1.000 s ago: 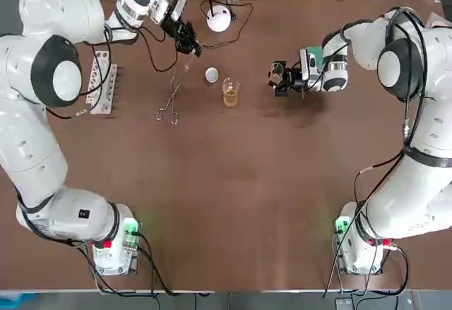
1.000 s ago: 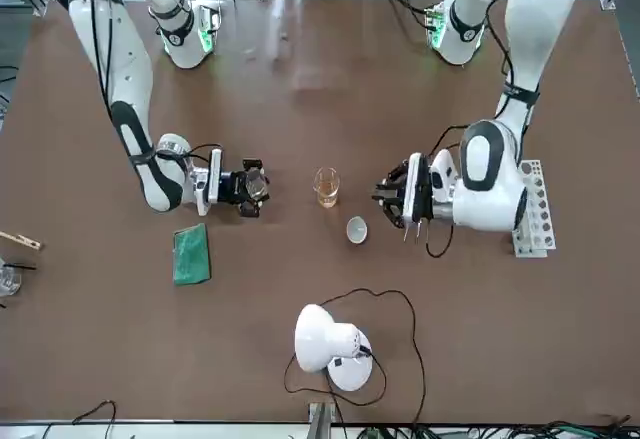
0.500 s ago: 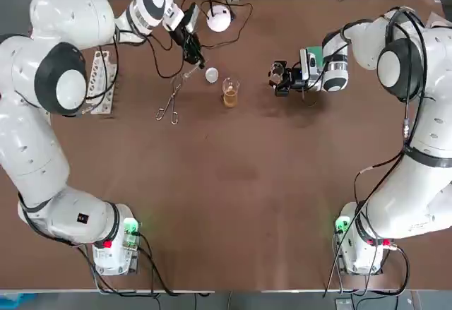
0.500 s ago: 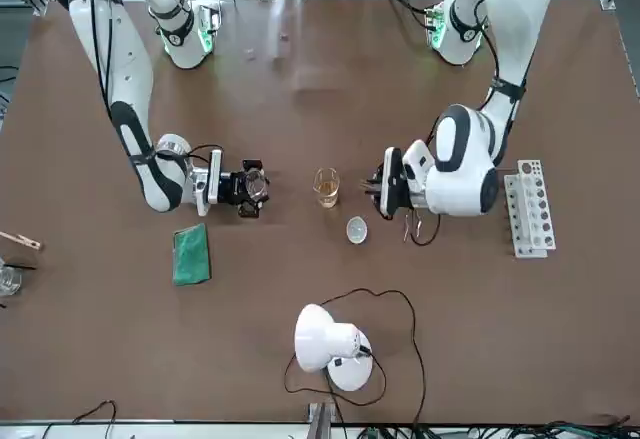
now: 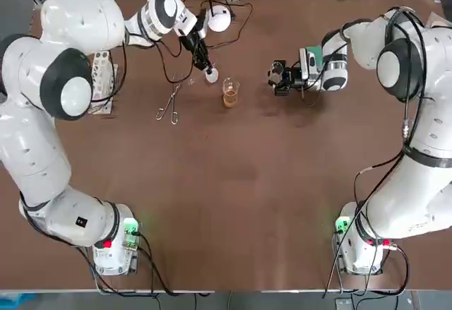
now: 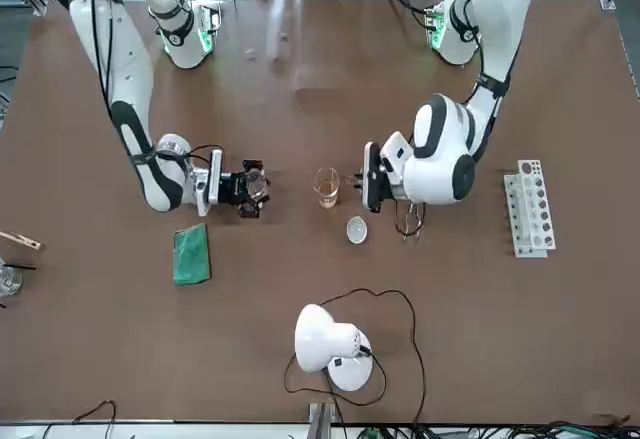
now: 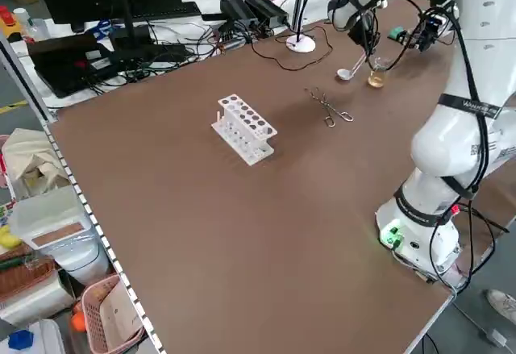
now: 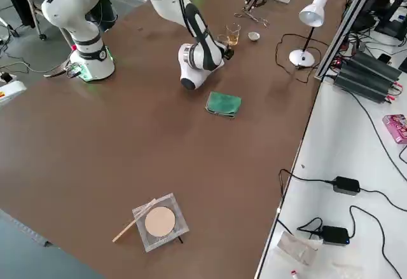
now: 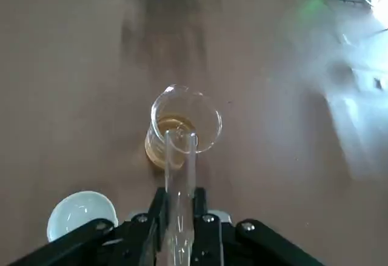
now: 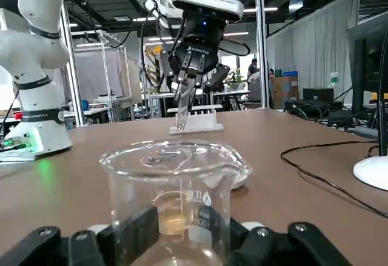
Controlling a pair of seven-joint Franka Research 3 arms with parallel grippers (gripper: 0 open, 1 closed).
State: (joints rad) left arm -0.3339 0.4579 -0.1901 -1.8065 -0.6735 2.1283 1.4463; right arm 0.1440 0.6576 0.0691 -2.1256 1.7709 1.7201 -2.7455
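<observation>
- The left gripper [image 5: 206,64] is being seen closer to the amber beaker [image 5: 230,92] than half a second ago, at its 10 o'clock, just beside the dish [image 5: 212,75].
- A glass tube [image 9: 180,169] is being clenched in its jaws, the far end pointed at that beaker.
- The right gripper [image 5: 277,77], unmoved at 3 o'clock, is being kept clamped on a clear beaker [image 10: 176,199].
- That beaker's print is being blurred but left partly legible, and the tube's near end is being hidden between the fingers.
</observation>
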